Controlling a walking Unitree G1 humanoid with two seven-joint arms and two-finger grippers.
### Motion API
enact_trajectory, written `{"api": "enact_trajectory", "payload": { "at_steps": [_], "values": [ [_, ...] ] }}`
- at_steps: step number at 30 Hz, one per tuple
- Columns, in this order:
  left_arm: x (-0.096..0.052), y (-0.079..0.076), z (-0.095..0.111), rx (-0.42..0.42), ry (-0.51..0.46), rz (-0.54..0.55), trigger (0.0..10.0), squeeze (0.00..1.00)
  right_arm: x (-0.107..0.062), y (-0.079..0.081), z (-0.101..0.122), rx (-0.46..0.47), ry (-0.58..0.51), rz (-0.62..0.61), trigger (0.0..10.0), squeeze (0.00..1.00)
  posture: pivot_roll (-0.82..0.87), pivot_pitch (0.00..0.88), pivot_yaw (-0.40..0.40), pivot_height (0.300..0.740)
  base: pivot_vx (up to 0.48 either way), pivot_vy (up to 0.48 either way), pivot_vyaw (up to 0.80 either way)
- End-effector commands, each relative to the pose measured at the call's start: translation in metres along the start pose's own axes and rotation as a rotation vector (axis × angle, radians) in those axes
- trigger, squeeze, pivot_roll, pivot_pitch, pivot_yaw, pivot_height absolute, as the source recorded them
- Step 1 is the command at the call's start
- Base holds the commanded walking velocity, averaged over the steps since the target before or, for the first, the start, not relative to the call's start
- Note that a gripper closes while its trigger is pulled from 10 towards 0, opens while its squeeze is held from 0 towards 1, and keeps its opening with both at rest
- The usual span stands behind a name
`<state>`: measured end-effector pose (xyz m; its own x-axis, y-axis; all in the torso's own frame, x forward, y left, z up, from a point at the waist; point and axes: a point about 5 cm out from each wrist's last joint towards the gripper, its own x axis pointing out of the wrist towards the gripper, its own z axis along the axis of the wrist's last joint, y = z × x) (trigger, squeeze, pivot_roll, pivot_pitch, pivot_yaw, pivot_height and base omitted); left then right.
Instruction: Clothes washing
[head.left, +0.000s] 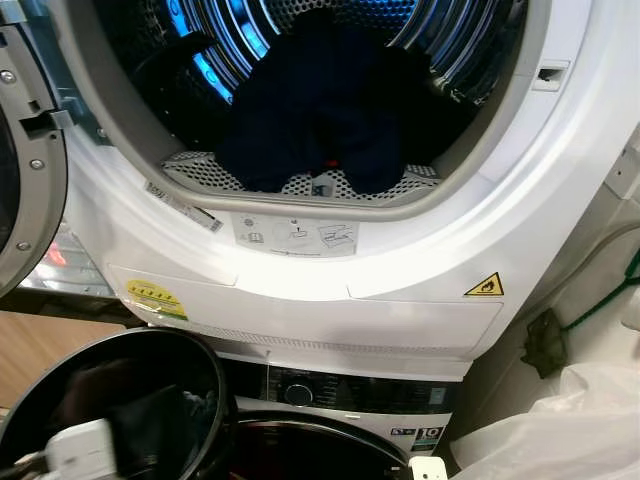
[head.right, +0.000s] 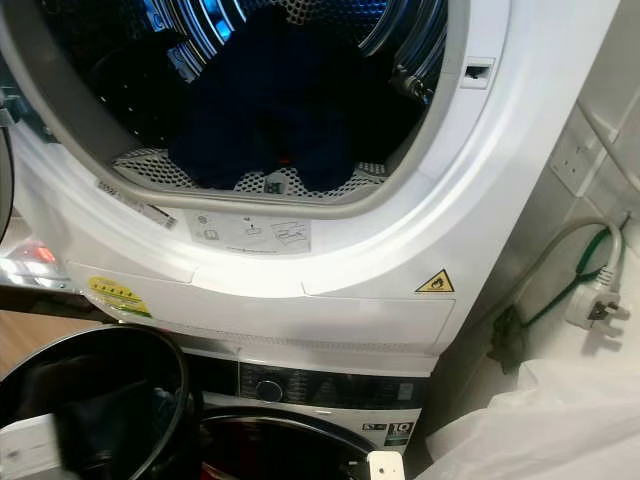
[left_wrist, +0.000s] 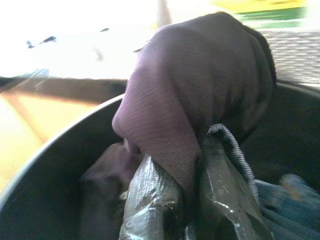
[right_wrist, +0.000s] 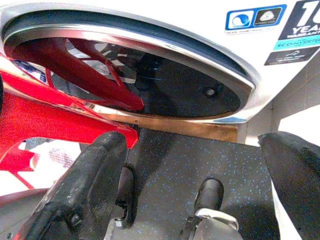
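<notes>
In the left wrist view my left gripper (left_wrist: 192, 180) is shut on a dark maroon garment (left_wrist: 195, 95), bunched over its fingertips. It hangs over a round black basket (head.left: 150, 350) at the lower left, which holds more clothes, some of them blue denim (left_wrist: 285, 200). Above, the dryer's open drum (head.left: 300, 60) glows blue inside, and a pile of dark navy clothes (head.left: 320, 110) lies at its mouth. My right gripper (right_wrist: 195, 165) is open and empty, low before the washer door (right_wrist: 150, 75).
The dryer door (head.left: 25, 150) stands open at the left. The washer's control panel (head.left: 330, 392) sits below the dryer. A red stool (right_wrist: 50, 115) stands on the speckled floor by the washer. A white plastic bag (head.left: 560, 430) and a green cable with a plug (head.right: 595, 300) are at the right.
</notes>
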<state>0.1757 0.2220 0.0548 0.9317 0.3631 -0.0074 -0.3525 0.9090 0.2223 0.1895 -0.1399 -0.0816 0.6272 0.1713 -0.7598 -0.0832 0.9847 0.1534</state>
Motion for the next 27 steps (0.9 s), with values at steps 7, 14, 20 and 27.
{"api": "enact_trajectory", "payload": {
  "at_steps": [7, 14, 20, 27],
  "values": [
    [0.005, -0.009, 0.01, 0.052, -0.061, -0.046, 10.0, 0.0, 0.0, 0.003, -0.002, 0.006, 0.007, 0.008, 10.0, 0.0, 0.1, 0.0, 0.05, 0.74, 0.0, 0.0, 0.0],
    [0.008, -0.011, 0.015, 0.061, -0.096, -0.045, 10.0, 1.0, 0.0, 0.003, -0.002, 0.007, 0.006, 0.009, 10.0, 0.0, 0.11, 0.0, 0.05, 0.74, 0.0, 0.0, 0.0],
    [0.007, -0.017, 0.019, 0.052, -0.115, -0.078, 10.0, 0.0, 0.0, 0.004, -0.002, 0.009, 0.006, 0.008, 10.0, 0.0, 0.1, 0.0, 0.052, 0.74, 0.0, 0.0, 0.0],
    [0.008, -0.02, 0.02, 0.049, -0.123, -0.082, 6.9, 0.0, 0.0, 0.003, -0.002, 0.01, 0.004, 0.007, 10.0, 0.0, 0.1, 0.0, 0.051, 0.74, 0.0, 0.0, 0.0]
  ]
}}
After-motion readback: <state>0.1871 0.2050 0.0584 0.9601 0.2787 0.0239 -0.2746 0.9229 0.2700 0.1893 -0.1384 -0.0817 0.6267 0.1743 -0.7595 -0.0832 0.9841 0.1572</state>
